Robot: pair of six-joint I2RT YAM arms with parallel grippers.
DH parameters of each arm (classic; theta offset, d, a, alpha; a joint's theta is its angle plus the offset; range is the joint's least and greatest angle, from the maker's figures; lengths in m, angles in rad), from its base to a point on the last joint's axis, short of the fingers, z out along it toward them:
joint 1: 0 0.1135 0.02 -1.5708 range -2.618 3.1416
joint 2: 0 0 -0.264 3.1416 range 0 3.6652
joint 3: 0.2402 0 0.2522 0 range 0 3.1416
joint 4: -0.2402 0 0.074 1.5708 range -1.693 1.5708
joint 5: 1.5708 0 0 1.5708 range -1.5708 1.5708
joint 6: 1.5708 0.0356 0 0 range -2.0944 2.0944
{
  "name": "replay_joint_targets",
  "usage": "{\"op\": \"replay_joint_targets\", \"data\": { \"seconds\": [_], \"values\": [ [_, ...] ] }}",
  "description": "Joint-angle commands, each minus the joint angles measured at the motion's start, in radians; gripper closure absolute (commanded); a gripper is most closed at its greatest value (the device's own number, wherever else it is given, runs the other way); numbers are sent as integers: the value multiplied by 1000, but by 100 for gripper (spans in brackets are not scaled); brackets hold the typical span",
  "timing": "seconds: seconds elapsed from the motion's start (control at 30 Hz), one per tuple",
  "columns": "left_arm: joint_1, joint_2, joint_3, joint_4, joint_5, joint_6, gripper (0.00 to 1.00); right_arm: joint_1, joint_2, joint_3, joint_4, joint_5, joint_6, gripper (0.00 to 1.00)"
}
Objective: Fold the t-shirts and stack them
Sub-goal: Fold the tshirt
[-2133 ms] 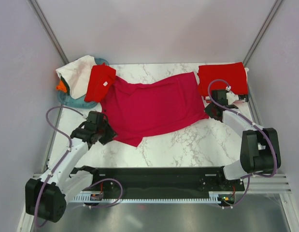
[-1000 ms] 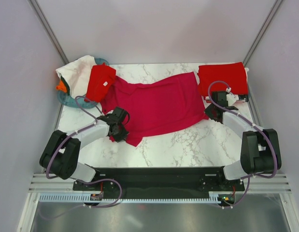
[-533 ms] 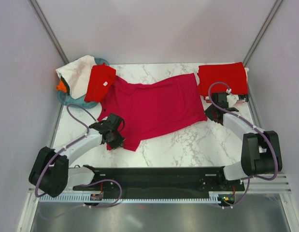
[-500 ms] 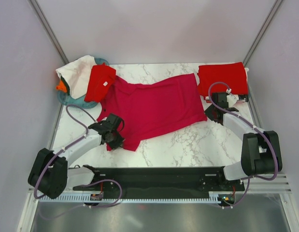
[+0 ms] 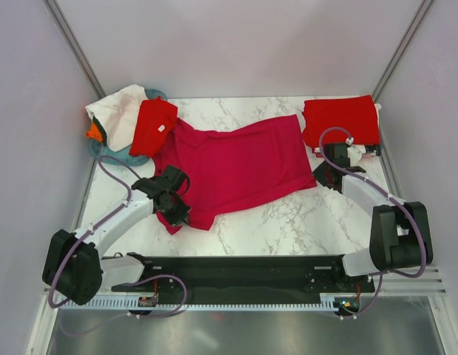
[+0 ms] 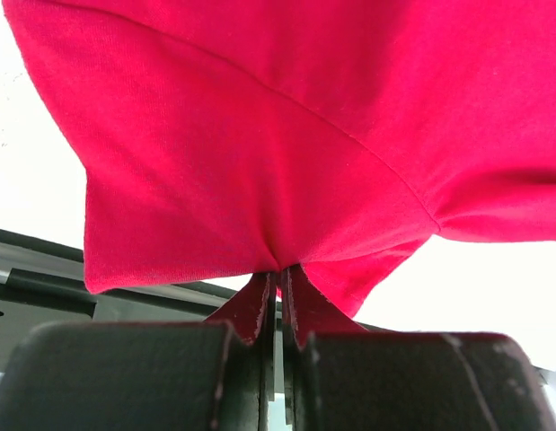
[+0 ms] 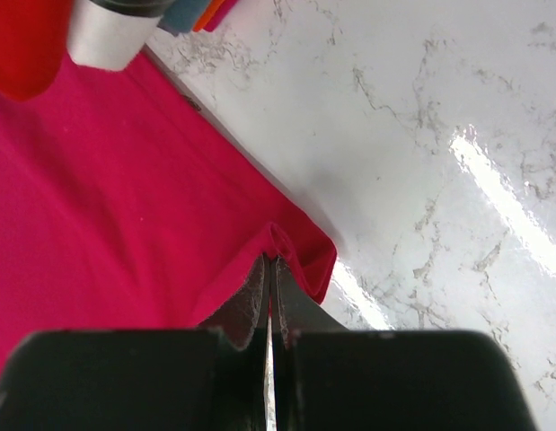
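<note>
left wrist shows me my left gripper (image 6: 278, 280) clamped on the crimson t-shirt (image 6: 260, 135); my right gripper (image 7: 269, 266) pinches another corner.

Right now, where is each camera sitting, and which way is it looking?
Top external: high behind the robot, looking down at the marble table; left arm and right arm show whole.
Left wrist: on the left arm, looking along the left end effector, shut on the crimson shirt; only its fingers show.
Right wrist: on the right arm, looking along the right end effector, shut on the same shirt's edge; only its fingers show.
Shared: all three see the crimson shirt.
</note>
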Motion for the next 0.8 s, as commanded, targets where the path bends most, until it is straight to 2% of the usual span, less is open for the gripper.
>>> {"op": "replay_joint_targets", "data": {
  "seconds": [0.0, 0.27, 0.3, 0.33, 0.37, 0.43, 0.6, 0.77],
  "values": [
    [-6, 21, 27, -69, 1, -23, 98, 4, -40, -23, 15, -10, 4, 100],
    [-32, 61, 24, -29, 50, -2, 96, 2, -43, -57, 27, -14, 0, 100],
    [-40, 61, 25, -20, 53, -3, 93, 2, -41, -59, 30, -14, 0, 100],
    [-48, 62, 27, -7, 64, 13, 82, 2, -40, -59, 28, -13, -1, 100],
    [-66, 64, 31, 3, 64, 26, 78, 4, -40, -60, 30, -14, -1, 100],
    [-71, 58, 41, -1, 53, 43, 59, 4, -43, -65, 30, -13, -3, 100],
    [-71, 13, 3, -36, 20, 95, 59, 2, -50, -77, 28, -13, -6, 100],
    [-69, -43, -13, -125, -98, 127, 61, 2, -57, -88, 33, -16, -6, 100]
  ]
}}
